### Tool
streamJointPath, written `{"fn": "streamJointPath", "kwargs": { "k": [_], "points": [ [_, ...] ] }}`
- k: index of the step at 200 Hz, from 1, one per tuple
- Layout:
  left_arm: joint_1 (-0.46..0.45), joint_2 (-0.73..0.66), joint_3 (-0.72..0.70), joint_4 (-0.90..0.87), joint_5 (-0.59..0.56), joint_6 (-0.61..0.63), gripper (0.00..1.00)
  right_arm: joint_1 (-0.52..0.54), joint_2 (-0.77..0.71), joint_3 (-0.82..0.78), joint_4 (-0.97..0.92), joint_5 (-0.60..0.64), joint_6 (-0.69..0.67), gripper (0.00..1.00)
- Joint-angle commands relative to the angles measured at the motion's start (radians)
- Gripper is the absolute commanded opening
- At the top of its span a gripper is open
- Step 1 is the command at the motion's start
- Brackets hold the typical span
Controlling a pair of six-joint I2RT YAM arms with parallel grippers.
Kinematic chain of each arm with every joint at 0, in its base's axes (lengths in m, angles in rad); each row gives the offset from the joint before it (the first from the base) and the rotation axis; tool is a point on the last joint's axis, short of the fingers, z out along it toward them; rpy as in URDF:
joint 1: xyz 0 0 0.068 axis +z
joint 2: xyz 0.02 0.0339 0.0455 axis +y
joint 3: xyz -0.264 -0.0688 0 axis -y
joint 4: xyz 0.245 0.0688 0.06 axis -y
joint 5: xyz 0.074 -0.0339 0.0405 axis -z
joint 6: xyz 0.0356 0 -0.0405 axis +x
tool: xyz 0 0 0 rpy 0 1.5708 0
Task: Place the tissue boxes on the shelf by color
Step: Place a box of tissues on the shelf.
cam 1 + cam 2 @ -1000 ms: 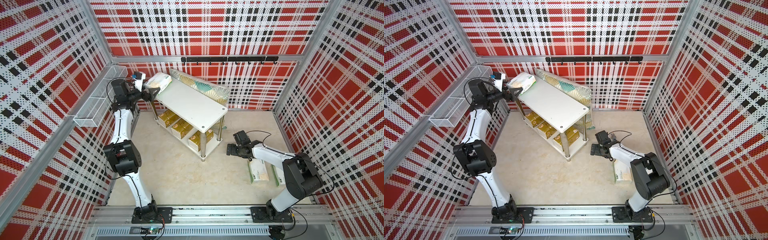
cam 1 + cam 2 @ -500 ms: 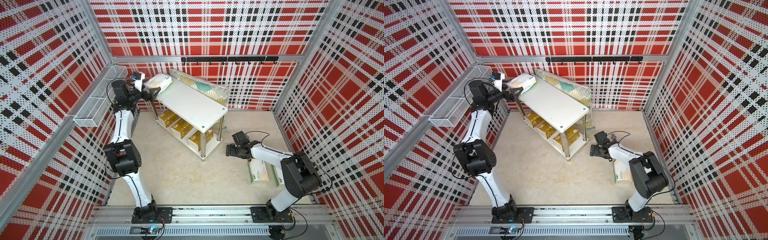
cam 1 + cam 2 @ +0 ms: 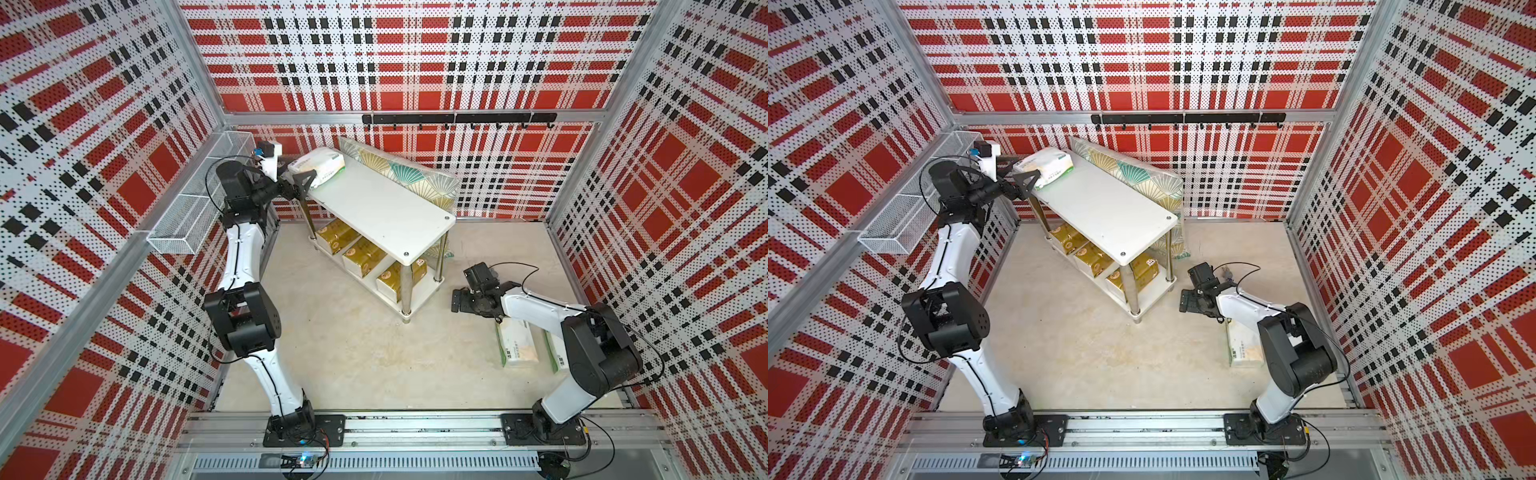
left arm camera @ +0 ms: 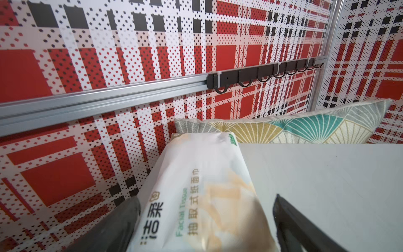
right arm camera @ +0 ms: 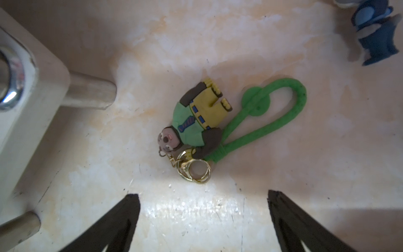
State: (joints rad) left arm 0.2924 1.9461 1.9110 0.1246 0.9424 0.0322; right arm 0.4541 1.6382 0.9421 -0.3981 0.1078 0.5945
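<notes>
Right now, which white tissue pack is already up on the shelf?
The white pack at the end of the shelf's top board, next to the patterned cushion. The other two white packs lie on the floor.

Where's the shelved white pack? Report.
In both top views the white pack lies at the top board's left end, beside the cushion, inside the open left claw.

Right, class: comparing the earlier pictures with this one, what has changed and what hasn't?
The left gripper has opened and let go of the white tissue pack, which lies at the end of the shelf's top board. Unchanged: three gold tissue packs on the lower board, two white packs on the floor, right gripper open.
</notes>
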Motion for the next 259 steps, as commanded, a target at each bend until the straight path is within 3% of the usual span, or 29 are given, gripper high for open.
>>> {"fn": "streamJointPath", "kwargs": {
  "k": [1,67,135,199,259],
  "points": [
    [0.009,-0.048,-0.029,0.041,0.004,-0.014,0.99,0.012,0.019,0.018,0.012,0.001,0.004,1.00],
    [0.027,-0.137,-0.172,0.195,-0.026,-0.079,0.99,0.017,0.012,0.010,0.010,0.003,-0.005,1.00],
    [0.043,-0.160,-0.182,0.180,-0.116,-0.079,1.00,0.018,0.001,0.003,0.013,0.001,-0.004,1.00],
    [0.116,-0.269,-0.353,0.191,-0.128,-0.067,0.91,0.020,0.018,0.014,0.019,-0.016,-0.010,1.00],
    [0.096,-0.214,-0.353,0.193,-0.182,-0.074,0.87,0.027,0.021,0.014,0.021,-0.013,-0.011,1.00]
  ]
}}
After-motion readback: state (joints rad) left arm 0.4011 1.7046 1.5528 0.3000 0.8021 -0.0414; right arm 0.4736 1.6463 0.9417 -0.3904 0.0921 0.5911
